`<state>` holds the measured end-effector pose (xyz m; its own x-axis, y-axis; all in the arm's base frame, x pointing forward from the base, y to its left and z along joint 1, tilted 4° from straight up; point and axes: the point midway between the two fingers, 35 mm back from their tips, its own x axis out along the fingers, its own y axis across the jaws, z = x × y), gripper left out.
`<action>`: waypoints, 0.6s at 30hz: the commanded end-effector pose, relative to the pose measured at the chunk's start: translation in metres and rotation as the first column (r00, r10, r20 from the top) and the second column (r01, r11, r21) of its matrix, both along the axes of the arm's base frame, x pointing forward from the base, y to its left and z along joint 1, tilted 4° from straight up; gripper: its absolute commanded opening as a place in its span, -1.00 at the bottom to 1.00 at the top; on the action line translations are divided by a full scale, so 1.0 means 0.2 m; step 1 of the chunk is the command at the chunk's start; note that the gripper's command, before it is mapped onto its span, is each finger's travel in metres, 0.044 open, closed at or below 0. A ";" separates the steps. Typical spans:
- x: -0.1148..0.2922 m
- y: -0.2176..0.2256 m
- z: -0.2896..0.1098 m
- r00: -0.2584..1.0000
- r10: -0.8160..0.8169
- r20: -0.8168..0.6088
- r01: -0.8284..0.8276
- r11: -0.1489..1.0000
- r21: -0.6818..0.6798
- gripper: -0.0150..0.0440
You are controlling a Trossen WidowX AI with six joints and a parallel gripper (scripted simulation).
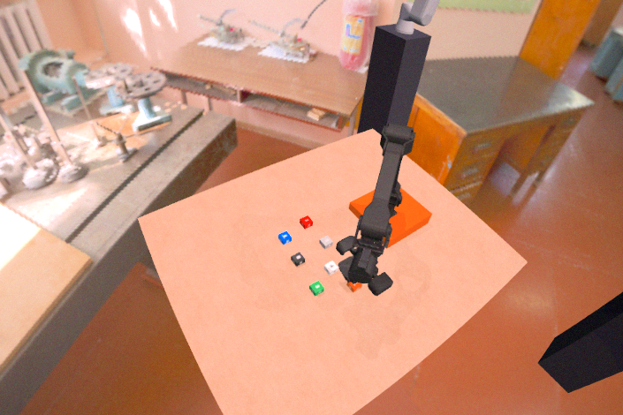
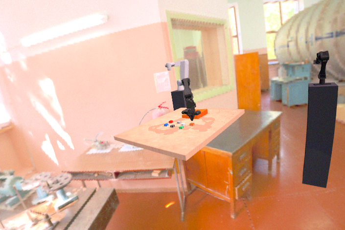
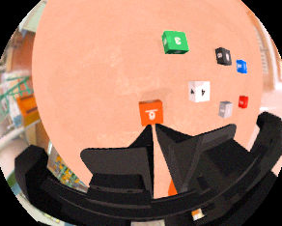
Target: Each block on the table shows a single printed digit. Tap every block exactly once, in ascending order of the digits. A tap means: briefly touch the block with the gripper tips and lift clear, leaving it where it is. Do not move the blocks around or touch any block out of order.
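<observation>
Workshop clutter and an orange floor surround the tilted pink counter [image 1: 253, 337]; seven small blocks sit on it, well apart from each other; the pincer [image 3: 155, 131] hangs above the orange block [image 3: 151, 112], its fingers pressed together with nothing between them; white block [image 1: 330, 267] lies just left of the arm, green block [image 1: 316, 287] nearer the front, black block [image 1: 298, 259], grey block [image 1: 325, 241], blue block [image 1: 284, 237] and red block [image 1: 306, 222] farther back; some digits large enough to read.
</observation>
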<state>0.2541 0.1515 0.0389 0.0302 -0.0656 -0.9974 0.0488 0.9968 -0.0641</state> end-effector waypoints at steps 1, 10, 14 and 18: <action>0.02 0.01 0.02 1.000 0.005 0.024 -0.005 1.000 0.012 -0.42; 0.02 0.01 -0.04 1.000 0.005 0.024 -0.005 1.000 0.012 -0.42; 0.02 0.00 -0.08 1.000 0.005 0.024 -0.005 1.000 0.012 -0.42; 0.02 0.00 -0.11 1.000 0.005 0.023 -0.005 1.000 0.012 -0.42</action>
<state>0.2595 0.1529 0.0224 0.0545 -0.0500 -0.9973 0.0513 0.9976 -0.0472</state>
